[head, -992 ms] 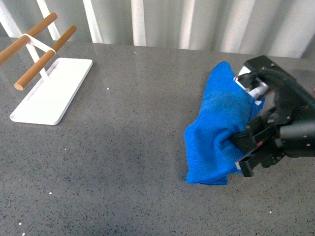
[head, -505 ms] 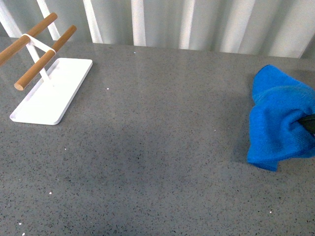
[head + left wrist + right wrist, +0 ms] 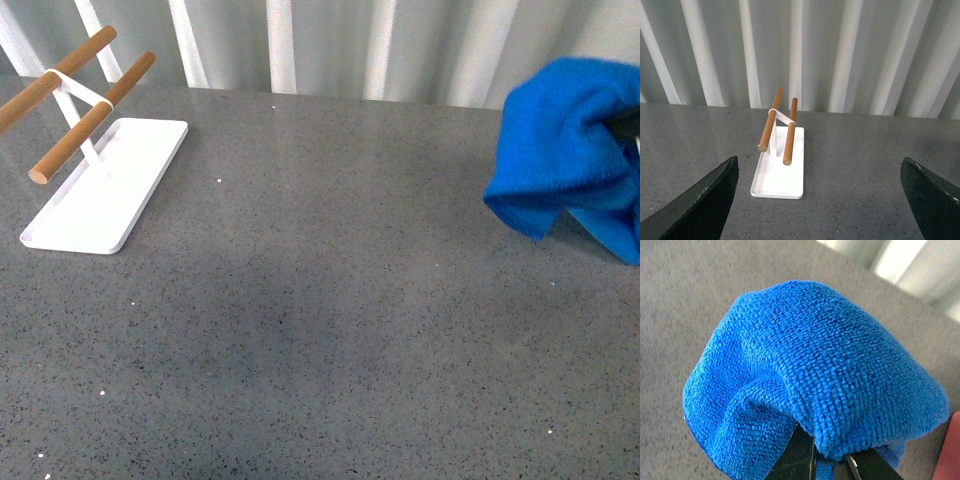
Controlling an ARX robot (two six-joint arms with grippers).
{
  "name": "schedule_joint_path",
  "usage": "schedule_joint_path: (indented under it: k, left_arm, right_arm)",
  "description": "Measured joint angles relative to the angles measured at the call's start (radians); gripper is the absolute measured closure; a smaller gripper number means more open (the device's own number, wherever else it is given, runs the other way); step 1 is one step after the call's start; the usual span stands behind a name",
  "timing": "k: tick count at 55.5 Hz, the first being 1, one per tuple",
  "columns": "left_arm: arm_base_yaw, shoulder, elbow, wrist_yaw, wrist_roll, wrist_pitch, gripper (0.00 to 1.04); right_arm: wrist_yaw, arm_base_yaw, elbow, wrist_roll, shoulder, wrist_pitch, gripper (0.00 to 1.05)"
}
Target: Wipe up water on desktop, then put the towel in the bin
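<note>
Speckled grey desk (image 3: 300, 340) is being seen nearest, and above it the left hand (image 3: 819, 167) is being held with its two dark fingers (image 3: 705, 200) spread wide apart, gripping nothing. Further back, at the right side, the blue towel (image 3: 565, 140) is being held up off the desk, bunched and drooping, pinched tight by the right hand (image 3: 812, 457). Furthest off, at the left, a white tray (image 3: 120, 200) with wooden rods (image 3: 92, 122) is being carried by the desk before a ribbed pale wall (image 3: 330, 45).

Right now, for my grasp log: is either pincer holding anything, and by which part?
The right pincer grips the towel by a bunched fold, the cloth draping over it. The left pincer is open, empty.
</note>
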Motion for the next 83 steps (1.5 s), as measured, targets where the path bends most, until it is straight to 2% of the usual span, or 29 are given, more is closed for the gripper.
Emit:
schedule_joint_path:
  k: [9, 18, 28, 39, 48, 57, 68, 83]
  left_arm:
    - [0.000, 0.000, 0.000, 0.000, 0.000, 0.000, 0.07]
    - [0.000, 0.000, 0.000, 0.000, 0.000, 0.000, 0.07]
    - [0.000, 0.000, 0.000, 0.000, 0.000, 0.000, 0.07]
    - [0.000, 0.000, 0.000, 0.000, 0.000, 0.000, 0.07]
    - [0.000, 0.000, 0.000, 0.000, 0.000, 0.000, 0.07]
    - [0.000, 0.000, 0.000, 0.000, 0.000, 0.000, 0.07]
    - [0.000, 0.000, 0.000, 0.000, 0.000, 0.000, 0.07]
    - [0.000, 0.000, 0.000, 0.000, 0.000, 0.000, 0.07]
  right_arm:
    - [0.025, 0.011, 0.165, 0.035, -0.032, -0.076, 1.01]
    - [0.051, -0.047, 0.303, 0.047, -0.100, -0.129, 1.01]
    - [0.041, -0.174, 0.340, 0.069, -0.154, -0.160, 1.01]
    - [-0.040, -0.381, 0.332, 0.104, -0.188, -0.170, 1.01]
    - [-0.092, -0.517, 0.279, 0.120, -0.195, -0.149, 1.01]
    - [-0.111, -0.614, 0.221, 0.132, -0.174, -0.122, 1.01]
    - [-0.097, -0.662, 0.167, 0.136, -0.109, -0.076, 1.01]
    - [-0.043, -0.652, 0.173, 0.135, -0.009, -0.056, 1.01]
